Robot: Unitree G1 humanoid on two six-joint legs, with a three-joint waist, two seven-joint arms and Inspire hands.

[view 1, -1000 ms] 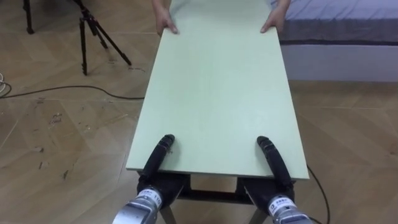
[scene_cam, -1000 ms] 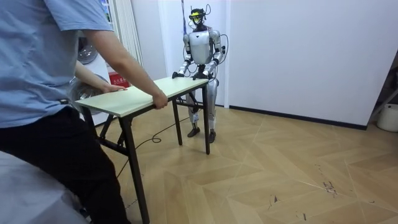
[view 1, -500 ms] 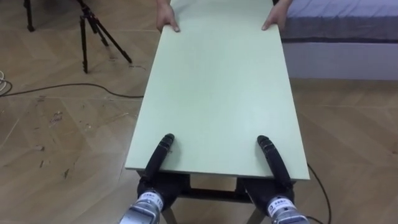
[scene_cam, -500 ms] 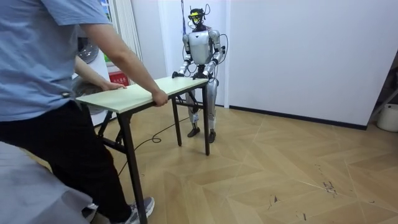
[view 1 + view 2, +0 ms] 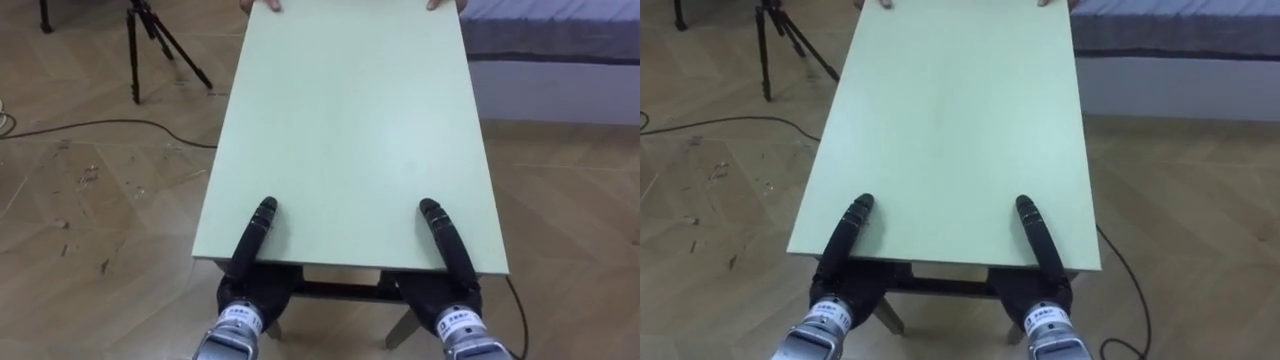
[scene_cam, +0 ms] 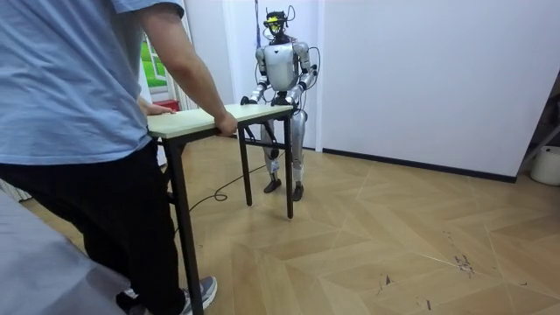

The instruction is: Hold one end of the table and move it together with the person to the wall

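Observation:
A long pale green table [image 5: 350,120] stretches away from me. My left hand [image 5: 250,245] and right hand [image 5: 447,245] clamp its near edge, a dark thumb of each lying on top and the rest under the board. At the far end a person's hands [image 5: 263,5] hold the two corners. In the room view the person [image 6: 79,131] in a blue shirt stands at the near end gripping the tabletop [image 6: 219,118], and I stand upright at the far end beside a white wall.
A black tripod [image 5: 150,40] stands on the wooden floor to the left of the table, with a dark cable [image 5: 100,128] running past it. A bed [image 5: 560,40] lies at the right. A white bin [image 6: 547,164] sits at the room view's right.
The person has straightened up and stepped back, and their end of the table has risen. Their hands now show at the very top of the eye view. My hands keep their hold.

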